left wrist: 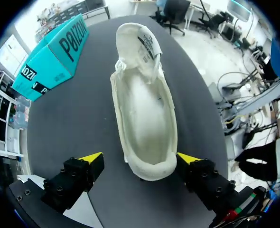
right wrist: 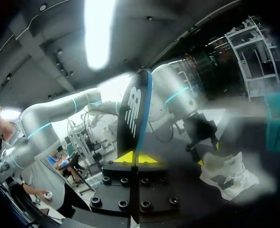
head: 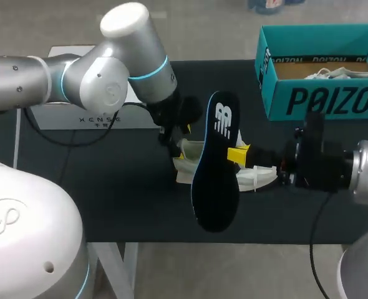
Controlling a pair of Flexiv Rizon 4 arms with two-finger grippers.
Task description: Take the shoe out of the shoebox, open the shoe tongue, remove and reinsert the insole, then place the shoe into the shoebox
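The insole [head: 215, 168] was out, pinched in my right gripper [right wrist: 136, 158]; my left gripper [left wrist: 139, 158] straddled the shoe [left wrist: 144, 109], unclenched. Next, I judged, it needed sliding back inside.

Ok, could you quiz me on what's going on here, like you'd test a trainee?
1. True or false: the insole lies inside the shoe.
2. Which arm's tool grips the insole? A) the left B) the right C) neither
3. Fill in: the shoe rests on the ___, outside the teal shoebox.
Key: 1 false, it is held up, out of the shoe. 2 B, the right tool is shut on it. 3 table.
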